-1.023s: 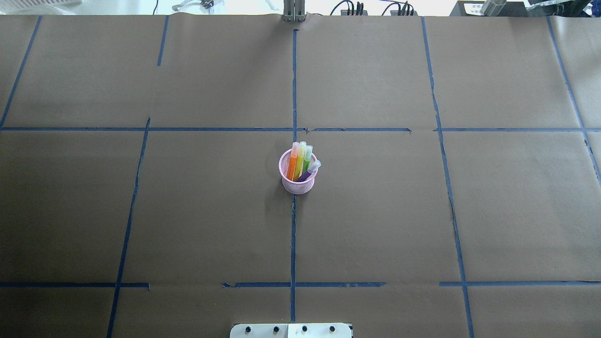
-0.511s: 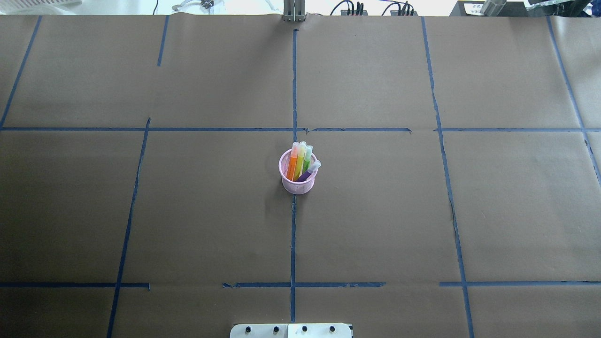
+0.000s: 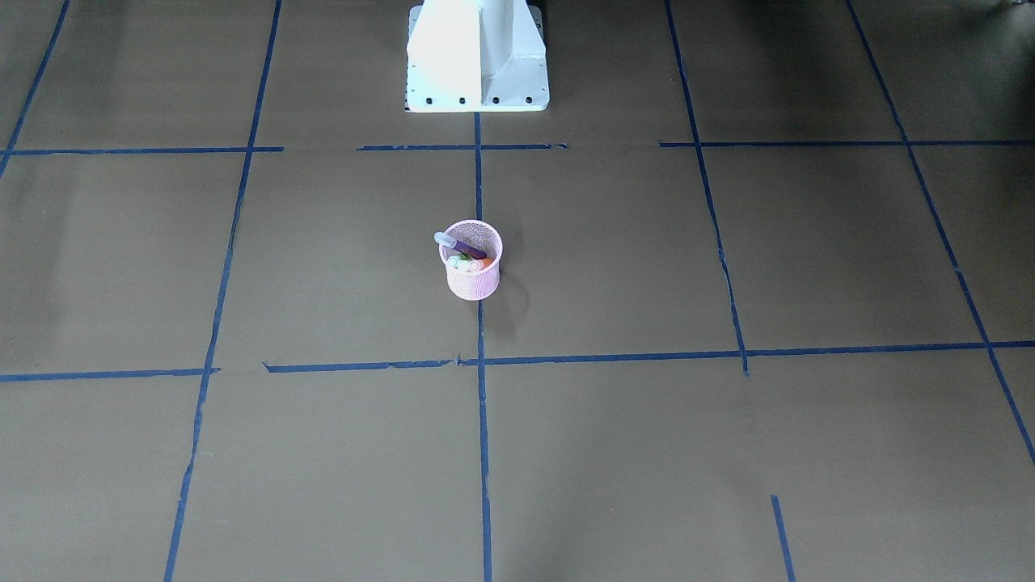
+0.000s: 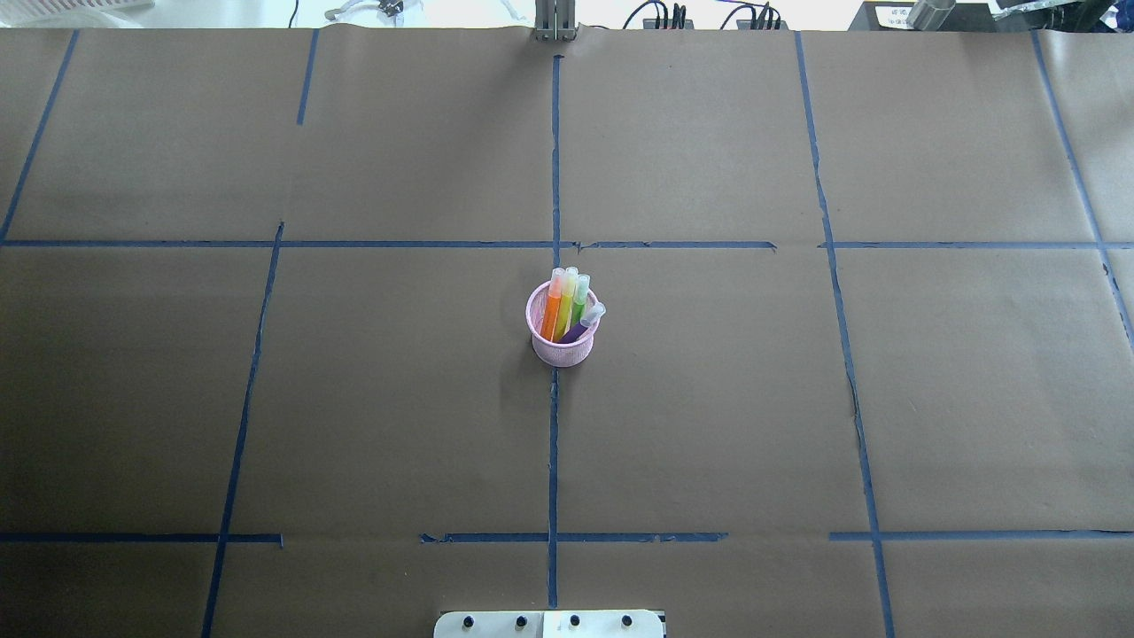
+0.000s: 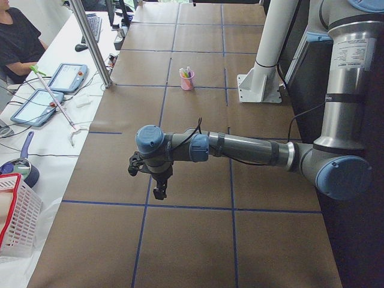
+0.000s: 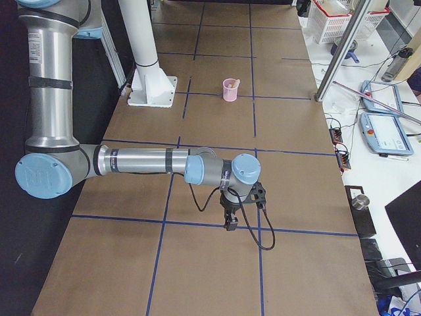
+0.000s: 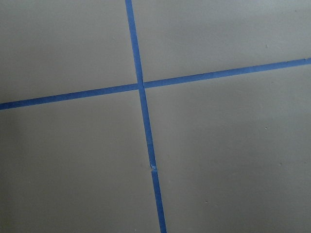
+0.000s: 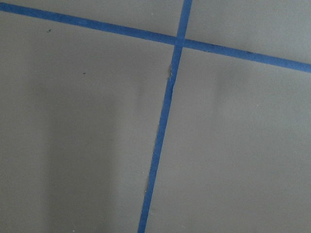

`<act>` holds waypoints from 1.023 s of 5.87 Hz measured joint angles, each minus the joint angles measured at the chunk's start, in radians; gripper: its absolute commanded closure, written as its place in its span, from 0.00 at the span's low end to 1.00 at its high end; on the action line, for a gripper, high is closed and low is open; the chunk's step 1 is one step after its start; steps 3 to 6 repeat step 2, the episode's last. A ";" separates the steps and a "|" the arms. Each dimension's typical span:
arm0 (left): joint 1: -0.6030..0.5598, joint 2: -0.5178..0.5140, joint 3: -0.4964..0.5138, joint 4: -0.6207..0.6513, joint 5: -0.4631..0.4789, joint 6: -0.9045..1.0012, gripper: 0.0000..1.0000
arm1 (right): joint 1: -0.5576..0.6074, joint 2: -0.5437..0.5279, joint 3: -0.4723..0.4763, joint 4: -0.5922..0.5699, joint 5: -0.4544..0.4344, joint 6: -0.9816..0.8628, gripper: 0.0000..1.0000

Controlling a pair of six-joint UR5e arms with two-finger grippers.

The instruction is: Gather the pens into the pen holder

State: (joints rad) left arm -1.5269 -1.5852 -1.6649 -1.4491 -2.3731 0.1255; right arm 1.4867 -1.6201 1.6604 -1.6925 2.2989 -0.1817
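The pink mesh pen holder [image 4: 563, 351] stands upright at the middle of the table, also seen in the front view [image 3: 473, 283] and small in both side views [image 5: 187, 82] [image 6: 230, 92]. Inside it stand an orange pen [image 4: 552, 315], a yellow one [image 4: 565, 310] and a green one [image 4: 579, 301], leaning toward the far rim. A purple pen [image 4: 580, 330] [image 3: 461, 245] lies slanted across them. My left gripper [image 5: 159, 192] hangs well above bare table far off to the left. My right gripper [image 6: 229, 224] hangs likewise far to the right. I cannot tell whether either is open or shut.
Brown paper with blue tape lines [image 4: 554, 443] covers the table. The white robot base [image 3: 477, 56] sits at the near edge. A metal post [image 5: 90, 42], tablets [image 5: 66, 77], a white basket [image 5: 15, 222] and a seated person [image 5: 18, 36] are beyond the far edge.
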 measured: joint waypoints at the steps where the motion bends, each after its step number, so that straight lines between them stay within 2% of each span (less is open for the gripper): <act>1: 0.000 0.004 0.014 -0.008 -0.001 -0.001 0.00 | 0.005 0.000 0.030 0.000 -0.001 0.001 0.00; 2: 0.000 0.007 0.017 -0.008 -0.001 0.000 0.00 | 0.013 -0.005 0.057 0.000 -0.001 0.001 0.00; 6: 0.000 0.007 0.017 -0.008 -0.001 0.000 0.00 | 0.013 -0.005 0.057 0.000 -0.001 0.001 0.00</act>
